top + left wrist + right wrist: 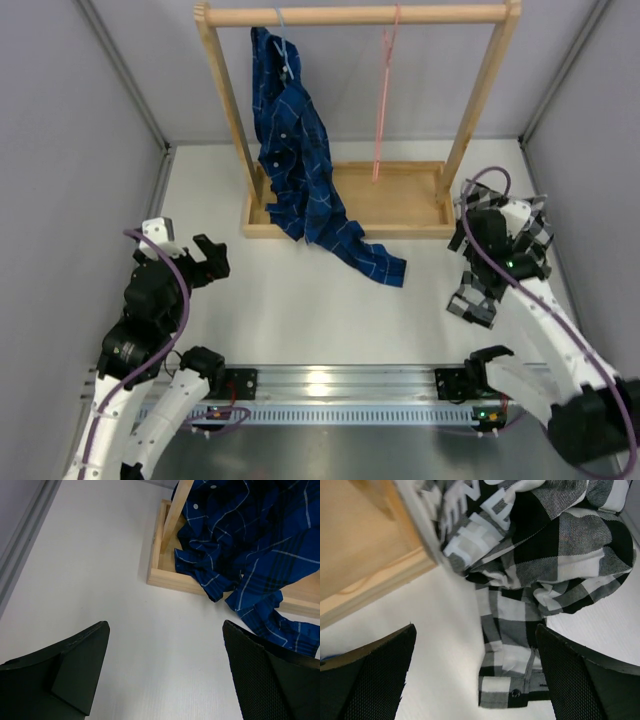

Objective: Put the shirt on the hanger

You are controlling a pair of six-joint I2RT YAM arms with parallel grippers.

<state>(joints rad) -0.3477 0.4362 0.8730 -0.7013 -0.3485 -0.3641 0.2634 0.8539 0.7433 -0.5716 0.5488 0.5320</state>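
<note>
Currently left gripper (166, 625) and right gripper (475, 627) gape wide, holding nothing.
I see the shirt (545, 570) crumpled beside the rack (430, 231); hanger (383, 100) on its rail (450, 14).

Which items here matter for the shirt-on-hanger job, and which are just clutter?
For the job:
- black-and-white checked shirt
- pink hanger

Just there:
- blue plaid shirt
- light blue hanger carrying it
- wooden rack

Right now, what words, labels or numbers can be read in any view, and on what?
"TH": seemingly, in large white block letters on the checked shirt; folds cut off the other letters, so no whole word reads.
Blue plaid shirt and wooden rack: no text.
</note>
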